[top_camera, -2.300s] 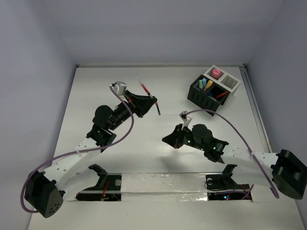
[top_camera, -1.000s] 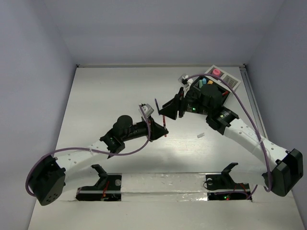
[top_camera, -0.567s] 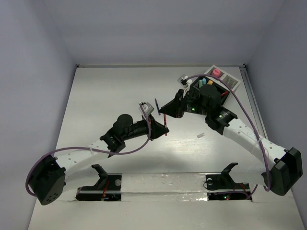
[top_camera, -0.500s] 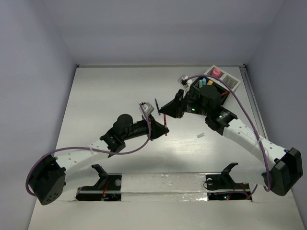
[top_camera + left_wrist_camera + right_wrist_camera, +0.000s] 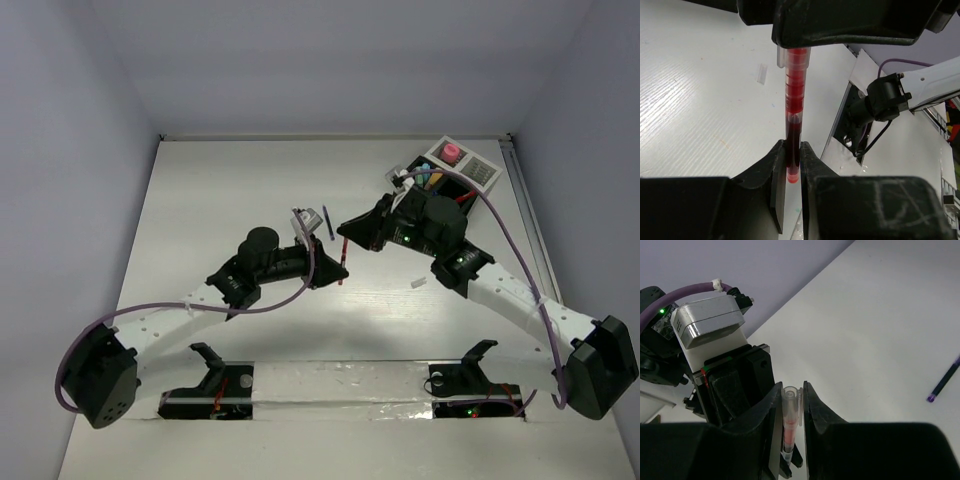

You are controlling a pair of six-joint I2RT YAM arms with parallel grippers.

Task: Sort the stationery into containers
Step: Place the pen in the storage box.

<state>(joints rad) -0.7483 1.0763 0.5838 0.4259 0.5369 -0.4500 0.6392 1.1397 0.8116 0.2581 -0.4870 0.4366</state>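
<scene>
1. A thin red pen (image 5: 341, 270) is held off the table (image 5: 220, 200) near its centre, gripped at both ends by the two grippers.
2. In the left wrist view, the jaws of the left gripper (image 5: 792, 165) are seen drawn narrow and pressed onto the lower end of the red pen (image 5: 794, 100).
3. From above, the left gripper (image 5: 333, 266) is seen reaching in from 8 o'clock of the pen.
4. The right gripper (image 5: 789, 401) is clamped narrowly on the other end of the pen (image 5: 788, 415), where a clear cap is seen between its fingers (image 5: 771, 405).
5. In the overhead view, the right gripper (image 5: 347, 236) is placed at 12 o'clock of the pen.
6. A dark blue pen (image 5: 328, 222) is left lying on the table at 11 o'clock of the red pen, just beside the grippers.
7. The black organizer box (image 5: 414, 168) is found at 2 o'clock of the red pen, with its white grid-topped section (image 5: 481, 173) on the far right.
8. A pink-capped bottle (image 5: 452, 152) and coloured markers (image 5: 432, 180) are seen standing in the box.
9. A small pale scrap (image 5: 419, 283) is seen on the table at 3 o'clock of the red pen.
</scene>
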